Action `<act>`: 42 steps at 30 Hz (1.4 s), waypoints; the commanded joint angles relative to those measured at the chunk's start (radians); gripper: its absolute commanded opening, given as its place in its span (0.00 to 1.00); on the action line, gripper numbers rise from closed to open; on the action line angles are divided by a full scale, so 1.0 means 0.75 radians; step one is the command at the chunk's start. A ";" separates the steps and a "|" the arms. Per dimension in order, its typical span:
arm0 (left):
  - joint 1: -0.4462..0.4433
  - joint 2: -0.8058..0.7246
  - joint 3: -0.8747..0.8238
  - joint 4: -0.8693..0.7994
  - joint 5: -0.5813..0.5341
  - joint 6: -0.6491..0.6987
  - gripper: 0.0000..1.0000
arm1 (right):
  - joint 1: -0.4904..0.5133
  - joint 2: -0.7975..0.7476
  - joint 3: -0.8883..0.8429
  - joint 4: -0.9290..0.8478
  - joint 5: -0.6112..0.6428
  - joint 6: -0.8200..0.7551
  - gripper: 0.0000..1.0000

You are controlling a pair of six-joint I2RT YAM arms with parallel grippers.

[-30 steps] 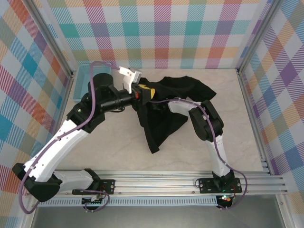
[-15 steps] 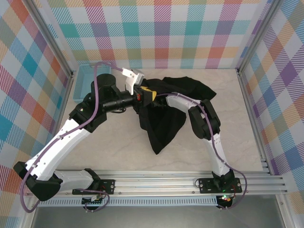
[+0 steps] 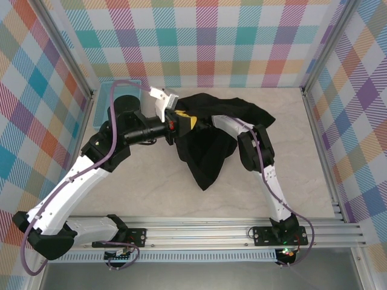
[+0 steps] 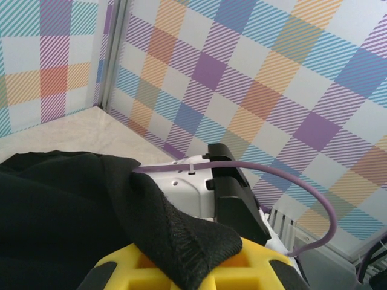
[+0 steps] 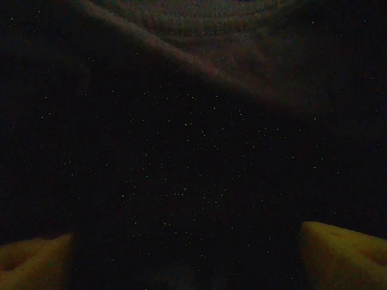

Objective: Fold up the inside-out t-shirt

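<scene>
Two spots are hard to read; the first is the end of the right arm (image 3: 257,151), which from above runs in under the inside-out t-shirt (image 3: 208,154) and is covered by the black cloth; the second is its wrist view, nearly all dark fabric, with the right fingers (image 5: 341,244) showing as two dim yellow tips at the bottom corners, set wide apart; it is too murky to tell whether the cloth touches them. The left fingers (image 3: 183,121) are closed on an edge of the t-shirt and hold it off the bench (image 3: 145,187); in the left wrist view a hemmed fold drapes over a yellow finger cut off by the bottom edge. The t-shirt hangs bunched between the two arms, toward the back of the bench, one corner trailing to the near side. The bench is pale marbled beige; a light blue basket (image 3: 109,99) sits at the far left corner, partly behind the left arm; bright plaid walls (image 3: 242,42) close three sides; an aluminium rail (image 3: 199,232) runs along the near edge.
</scene>
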 commanded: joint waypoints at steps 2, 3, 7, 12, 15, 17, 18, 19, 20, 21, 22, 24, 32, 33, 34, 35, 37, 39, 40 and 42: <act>-0.013 -0.070 0.043 0.075 0.035 -0.007 0.00 | -0.027 0.109 0.100 -0.148 -0.017 -0.070 0.87; -0.013 -0.078 0.038 0.077 0.007 -0.009 0.00 | -0.032 0.118 0.113 -0.165 -0.022 -0.072 0.86; -0.013 -0.131 -0.010 0.141 -0.169 -0.022 0.00 | -0.049 0.119 0.102 -0.214 -0.077 -0.069 0.59; 0.013 -0.143 -0.049 0.135 -0.527 -0.038 0.00 | -0.048 0.006 -0.049 -0.172 -0.189 -0.068 0.15; 0.086 -0.077 -0.036 0.056 -0.701 -0.055 0.00 | -0.042 -0.181 -0.269 -0.052 -0.274 -0.069 0.00; 0.169 -0.019 -0.038 0.042 -0.758 -0.075 0.00 | -0.032 -0.315 -0.416 0.013 -0.348 -0.072 0.00; 0.210 0.024 -0.033 0.036 -0.766 -0.089 0.00 | -0.026 -0.381 -0.489 0.039 -0.387 -0.072 0.00; 0.273 0.068 -0.030 0.036 -0.766 -0.104 0.00 | -0.019 -0.456 -0.568 0.061 -0.431 -0.072 0.00; 0.322 0.108 -0.023 0.033 -0.774 -0.119 0.00 | -0.016 -0.518 -0.638 0.090 -0.463 -0.072 0.00; 0.391 0.158 -0.010 0.030 -0.767 -0.131 0.00 | -0.011 -0.588 -0.715 0.122 -0.507 -0.070 0.00; 0.455 0.214 0.003 0.025 -0.763 -0.142 0.00 | -0.011 -0.659 -0.789 0.146 -0.559 -0.075 0.00; 0.577 0.331 0.042 0.024 -0.741 -0.169 0.00 | -0.010 -0.775 -0.897 0.180 -0.636 -0.090 0.00; 0.812 0.863 0.384 -0.165 -0.707 -0.147 0.00 | -0.005 -1.129 -1.095 0.240 -0.995 -0.184 0.00; 0.812 0.916 0.413 -0.193 -0.702 -0.133 0.00 | -0.007 -1.169 -1.113 0.269 -1.011 -0.185 0.00; 0.812 0.956 0.420 -0.202 -0.667 -0.131 0.00 | -0.007 -1.201 -1.119 0.289 -1.026 -0.184 0.00; 0.811 0.977 0.411 -0.198 -0.622 -0.132 0.00 | -0.007 -1.224 -1.117 0.304 -1.028 -0.185 0.00; 0.787 0.973 0.298 -0.108 -0.481 -0.149 0.00 | -0.007 -1.256 -1.109 0.379 -0.985 -0.173 0.00; 0.735 0.907 0.120 0.035 -0.358 -0.170 0.00 | -0.009 -1.259 -1.070 0.454 -0.912 -0.122 0.00; 0.690 0.861 0.015 0.147 -0.301 -0.180 0.00 | -0.011 -1.253 -1.051 0.509 -0.870 -0.087 0.00; 0.610 0.766 -0.174 0.303 -0.217 -0.226 0.00 | -0.015 -1.231 -0.999 0.592 -0.751 -0.013 0.00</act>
